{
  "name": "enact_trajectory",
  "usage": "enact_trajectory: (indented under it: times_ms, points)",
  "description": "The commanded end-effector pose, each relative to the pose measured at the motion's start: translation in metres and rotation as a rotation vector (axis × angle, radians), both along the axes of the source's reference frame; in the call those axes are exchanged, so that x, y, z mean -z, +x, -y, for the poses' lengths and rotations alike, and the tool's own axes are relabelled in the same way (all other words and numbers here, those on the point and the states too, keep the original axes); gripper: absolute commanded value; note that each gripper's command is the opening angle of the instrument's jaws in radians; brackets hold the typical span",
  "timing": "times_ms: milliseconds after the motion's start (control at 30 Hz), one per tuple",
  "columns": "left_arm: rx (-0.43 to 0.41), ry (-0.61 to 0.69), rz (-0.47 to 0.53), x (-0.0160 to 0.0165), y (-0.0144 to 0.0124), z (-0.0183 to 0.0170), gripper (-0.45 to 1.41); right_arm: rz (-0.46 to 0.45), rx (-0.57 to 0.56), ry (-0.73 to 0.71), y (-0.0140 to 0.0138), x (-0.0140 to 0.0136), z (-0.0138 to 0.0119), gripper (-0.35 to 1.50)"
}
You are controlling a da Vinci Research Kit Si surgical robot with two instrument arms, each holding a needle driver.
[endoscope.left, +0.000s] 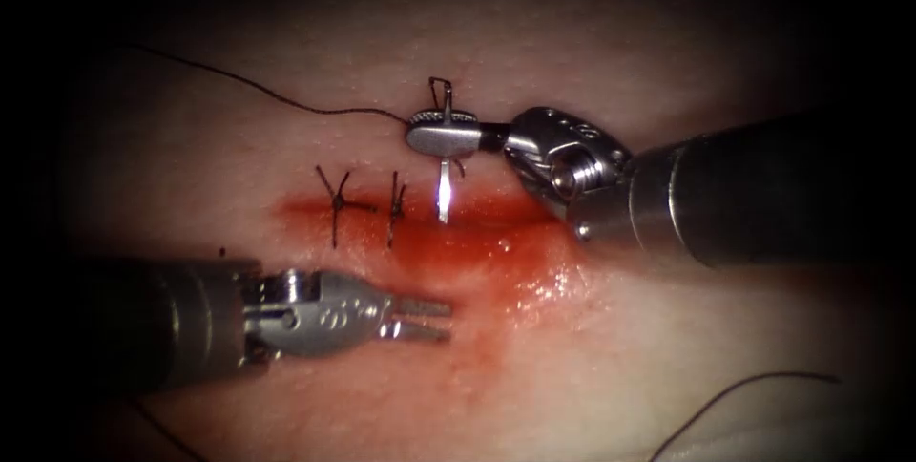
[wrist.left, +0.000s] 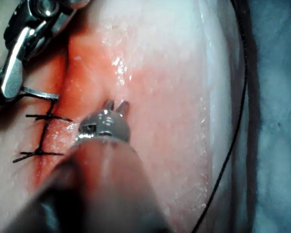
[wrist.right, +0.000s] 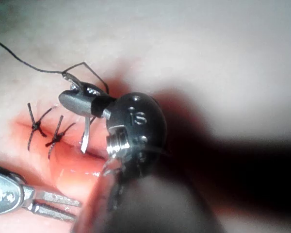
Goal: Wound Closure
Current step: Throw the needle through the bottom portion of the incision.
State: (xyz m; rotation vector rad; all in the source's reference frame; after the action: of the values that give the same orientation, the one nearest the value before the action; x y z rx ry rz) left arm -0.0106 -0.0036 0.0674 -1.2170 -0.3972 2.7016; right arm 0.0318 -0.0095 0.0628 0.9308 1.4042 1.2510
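Observation:
The tissue (endoscope.left: 286,147) carries a red cut (endoscope.left: 477,233) running across the endoscope view. My right tool (endoscope.left: 422,134) reaches in from the right, its jaws shut on the curved needle (endoscope.left: 443,195) near its tail end. The needle points down, its bright tip at the cut's far edge; I cannot tell whether it is in the tissue. Thread (endoscope.left: 286,99) runs from the tail away to the left. My left tool (endoscope.left: 434,320) hovers over the near side with its jaws slightly open, holding nothing. The right wrist view shows the needle (wrist.right: 85,136) below the right jaws (wrist.right: 69,99).
Two tied stitches (endoscope.left: 336,204) (endoscope.left: 394,209) cross the cut left of the needle. Red fluid (endoscope.left: 534,271) wets the tissue around the cut. A loose strand of thread (endoscope.left: 744,390) lies at the near right. Blue cloth (wrist.left: 276,121) borders the tissue.

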Motion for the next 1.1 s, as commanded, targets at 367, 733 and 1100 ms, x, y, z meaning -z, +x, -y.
enact_trajectory:
  times_ms: [367,733,1100]
  points:
    - [0.0,0.0,0.001,-0.0007,-0.0006,-0.0001,-0.06,-0.114,0.036,0.212,0.0023,0.0007,0.0018,-0.35]
    - [0.004,0.004,0.0,-0.0007,-0.0005,-0.0001,-0.1,-0.115,0.081,0.395,0.0025,0.0023,0.004,-0.35]
    - [0.0,0.006,0.004,-0.0006,-0.0003,-0.0001,-0.11,-0.115,0.106,0.486,0.0025,0.0034,0.0054,-0.35]
